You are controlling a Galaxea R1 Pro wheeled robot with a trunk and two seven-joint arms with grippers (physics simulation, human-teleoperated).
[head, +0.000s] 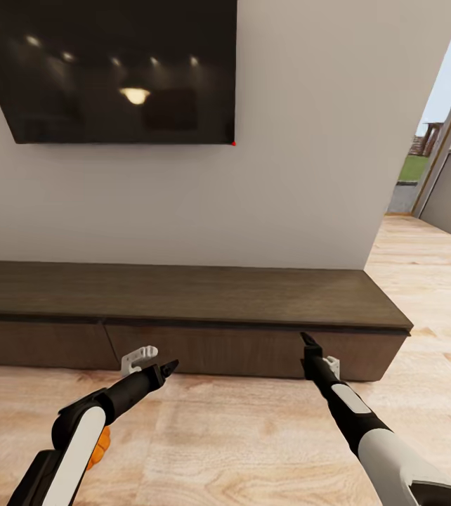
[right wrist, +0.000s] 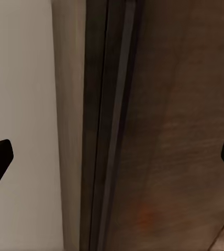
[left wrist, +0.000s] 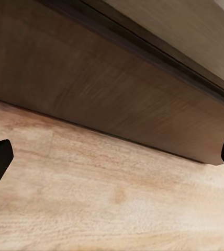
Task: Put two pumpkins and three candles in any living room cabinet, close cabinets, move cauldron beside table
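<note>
- Head view: both arms reach toward the closed cabinet (head: 183, 295) under a dark TV (head: 113, 70).
- Left gripper (left wrist: 112, 162) spread, empty.
- Right gripper (right wrist: 112, 157) spread near the drawer front.

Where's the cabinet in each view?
Head view: the cabinet spans the middle, under the TV, drawer fronts shut.
Left wrist view: its drawer front meets the wood floor.
Right wrist view: drawer front and top edge beside the wall.
Shared landmark: the dark seam under the top.
</note>
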